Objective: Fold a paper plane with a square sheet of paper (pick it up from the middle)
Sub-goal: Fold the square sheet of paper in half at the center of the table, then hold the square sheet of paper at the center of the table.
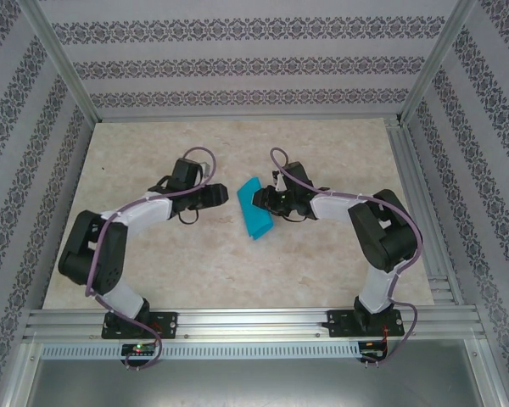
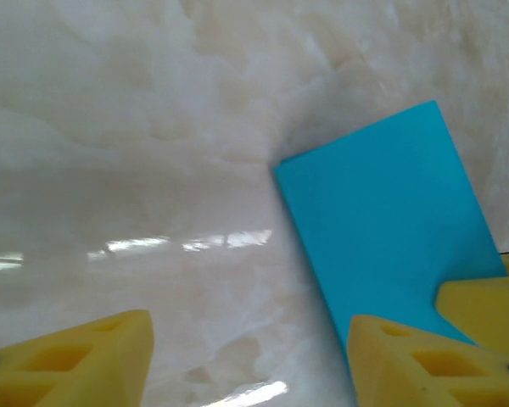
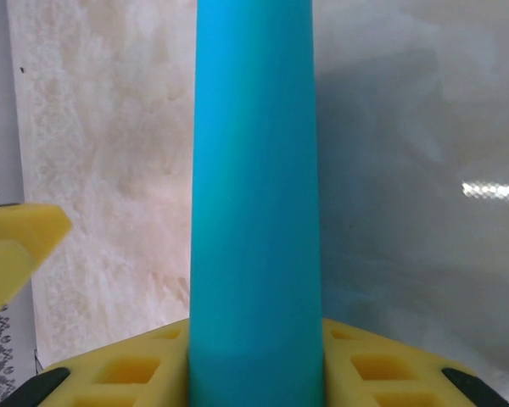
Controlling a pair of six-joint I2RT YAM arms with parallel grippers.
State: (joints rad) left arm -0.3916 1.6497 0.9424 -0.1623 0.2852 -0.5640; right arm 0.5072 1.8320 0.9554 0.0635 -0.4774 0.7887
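Top external view: the folded teal paper point(image 1: 256, 214) lies in the middle of the table point(image 1: 153, 254), between the two arms. The right gripper point(image 1: 265, 200) meets its right edge. In the right wrist view, its fingers point(image 3: 153, 349) press against both sides of the paper, gripping it. In the left wrist view, the left gripper point(image 2: 250, 348) stands open, with one finger point(image 2: 416, 365) overlapping the paper's near edge and the other over bare table.

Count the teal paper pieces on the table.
1. The folded teal paper is mid-table between the arms, one end in the jaws of the right gripper. Arms might hide more.
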